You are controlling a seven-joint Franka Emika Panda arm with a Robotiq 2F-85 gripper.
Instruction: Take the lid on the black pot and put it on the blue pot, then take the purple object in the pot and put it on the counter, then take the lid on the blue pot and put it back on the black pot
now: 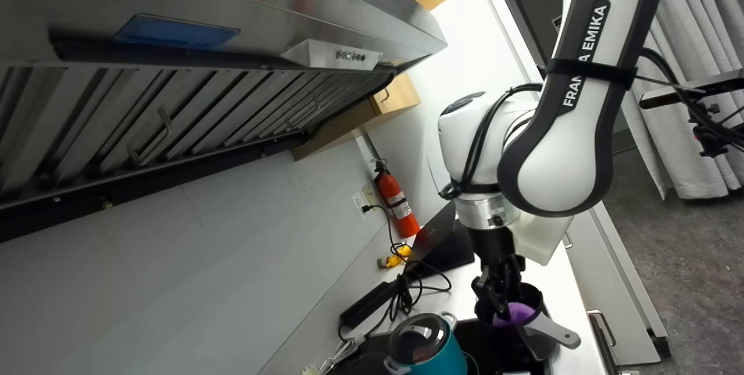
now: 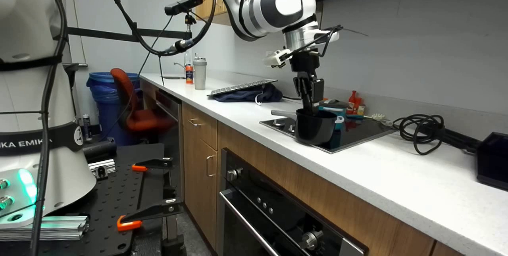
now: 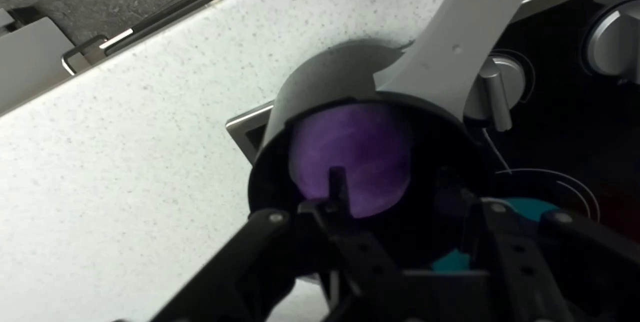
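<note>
In the wrist view the purple object (image 3: 350, 137) lies inside the black pot (image 3: 330, 72), whose grey handle (image 3: 450, 42) points to the upper right. My gripper (image 3: 392, 170) reaches down into this pot with its two fingers apart. The left finger overlaps the purple object, which shows on both sides of it; the right finger stands clear of it, against the dark inside. No grip on it is visible. The lid (image 1: 419, 337) sits on the blue pot (image 1: 446, 360), beside the black pot. White counter (image 2: 397, 176) surrounds the cooktop.
Beneath the pots is a black cooktop (image 2: 357, 133) with knobs (image 3: 500, 87) near the handle. Coiled cable (image 2: 422, 129), small red bottles (image 2: 352, 99) and a keyboard (image 2: 242, 87) on dark cloth share the counter. A range hood (image 1: 192, 72) hangs above.
</note>
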